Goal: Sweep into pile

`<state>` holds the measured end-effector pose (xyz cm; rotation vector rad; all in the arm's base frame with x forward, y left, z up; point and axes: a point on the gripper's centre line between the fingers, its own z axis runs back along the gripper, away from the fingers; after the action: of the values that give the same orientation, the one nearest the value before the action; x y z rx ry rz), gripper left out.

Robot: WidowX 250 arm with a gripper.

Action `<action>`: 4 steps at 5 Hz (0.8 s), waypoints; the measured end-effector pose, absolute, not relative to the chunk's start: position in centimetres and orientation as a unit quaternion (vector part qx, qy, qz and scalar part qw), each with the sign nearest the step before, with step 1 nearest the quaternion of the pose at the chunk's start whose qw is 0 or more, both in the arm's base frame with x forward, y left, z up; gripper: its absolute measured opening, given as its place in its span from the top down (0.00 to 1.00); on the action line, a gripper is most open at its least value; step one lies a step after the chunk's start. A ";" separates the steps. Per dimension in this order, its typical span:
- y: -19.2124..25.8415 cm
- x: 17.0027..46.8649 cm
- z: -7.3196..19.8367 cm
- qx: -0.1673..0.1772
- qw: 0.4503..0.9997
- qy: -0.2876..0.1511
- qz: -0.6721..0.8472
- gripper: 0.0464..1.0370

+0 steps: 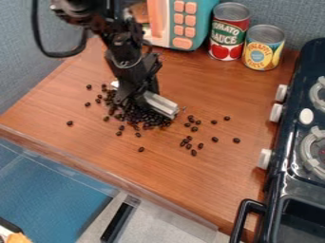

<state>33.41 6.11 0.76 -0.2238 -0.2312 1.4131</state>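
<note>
Evidently, stray oval black beans (215,139) lie right of the black two-finger gripper (135,97) (closed on a straight silvery bar (162,105)).

The beans (143,116) are dark brown, almost black, on a surface (171,171) of warm reddish-brown with fine wood grain, and the tool (136,97) is black against the silvery-white bar (161,105). One can (229,31) has a red and green label with white lettering and red tomatoes, the other (263,47) a yellow and blue one. The toy microwave (194,23) is teal and white with salmon-orange buttons, the stove (301,142) blue-black with white knobs, and the wall (298,14) speckled grey-blue.
</note>
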 end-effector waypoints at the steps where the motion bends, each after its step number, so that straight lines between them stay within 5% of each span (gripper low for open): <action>1: 7.3 32.0 0.8 -0.098 0.734 -0.102 0.665 0.66; 4: 8.9 30.5 1.5 -0.108 0.696 -0.089 0.704 0.66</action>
<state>30.49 8.87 1.51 -0.2406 -0.1993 1.5717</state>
